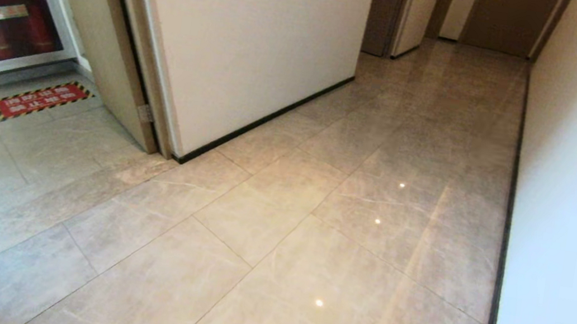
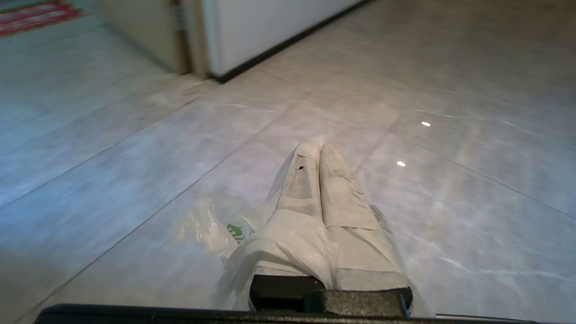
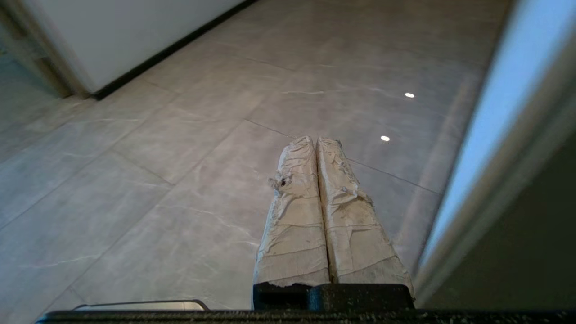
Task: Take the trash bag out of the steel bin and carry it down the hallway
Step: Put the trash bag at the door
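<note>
light: bright, even | glare: I see ceiling-lamp spots on glossy floor | blur: my wrist views soft at edges

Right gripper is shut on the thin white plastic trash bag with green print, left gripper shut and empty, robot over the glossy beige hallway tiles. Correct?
Not quite: the sides are swapped. The left wrist view shows the left gripper shut on the thin white plastic trash bag with green print, draped around its fingers. The right wrist view shows the right gripper shut and empty. The glossy beige hallway tiles part is right.
</note>
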You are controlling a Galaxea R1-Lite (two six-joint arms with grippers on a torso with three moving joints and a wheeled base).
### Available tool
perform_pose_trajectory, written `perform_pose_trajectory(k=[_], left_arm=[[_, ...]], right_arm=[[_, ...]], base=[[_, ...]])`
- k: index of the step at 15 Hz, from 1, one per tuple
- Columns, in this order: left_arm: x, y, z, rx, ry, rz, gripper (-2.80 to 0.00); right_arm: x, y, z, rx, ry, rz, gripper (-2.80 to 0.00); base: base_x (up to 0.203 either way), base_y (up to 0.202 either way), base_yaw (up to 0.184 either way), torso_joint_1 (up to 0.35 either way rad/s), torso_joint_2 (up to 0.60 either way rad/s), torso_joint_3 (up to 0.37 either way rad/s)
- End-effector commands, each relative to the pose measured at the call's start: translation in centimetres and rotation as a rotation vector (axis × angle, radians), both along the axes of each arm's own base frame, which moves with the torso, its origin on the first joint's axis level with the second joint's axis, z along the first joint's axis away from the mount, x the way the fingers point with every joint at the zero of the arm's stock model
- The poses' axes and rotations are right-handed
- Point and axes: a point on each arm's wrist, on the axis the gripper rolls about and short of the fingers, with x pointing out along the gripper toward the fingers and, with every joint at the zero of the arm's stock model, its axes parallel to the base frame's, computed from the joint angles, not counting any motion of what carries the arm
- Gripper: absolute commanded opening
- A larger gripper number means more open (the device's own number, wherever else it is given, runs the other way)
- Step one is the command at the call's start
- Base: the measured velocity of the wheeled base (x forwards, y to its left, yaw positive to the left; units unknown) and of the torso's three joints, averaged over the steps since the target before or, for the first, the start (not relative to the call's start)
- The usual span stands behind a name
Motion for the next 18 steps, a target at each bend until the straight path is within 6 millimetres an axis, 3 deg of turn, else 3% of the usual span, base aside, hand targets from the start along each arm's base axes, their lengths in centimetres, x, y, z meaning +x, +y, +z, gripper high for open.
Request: perform_pose_trajectory(k=[1,14,18], left_arm=[[0.02,0.00,-0.03,-0.001,0.003,0.000,-2.80],[0.02,0.00,-0.04,0.000,0.003,-0.001,-2.80],[0.00,-0.02,0.02,0.013,0.003,-0.007,-2.80]], right_arm=[[-0.01,0.00,-0.03,0.000,-0.001,0.000,-2.80],[-0.01,0.00,-0.03,0.000,-0.001,0.000,-2.80],[-0.01,0.00,-0.03,0.000,-0.001,0.000,-2.80]], base=[[0.000,0.010,-0.177,0.002,0.00,-0.002],[0.001,0.009,-0.168,0.002,0.00,0.002],[0.001,0.002,-0.044,0.001,0.00,0.003]])
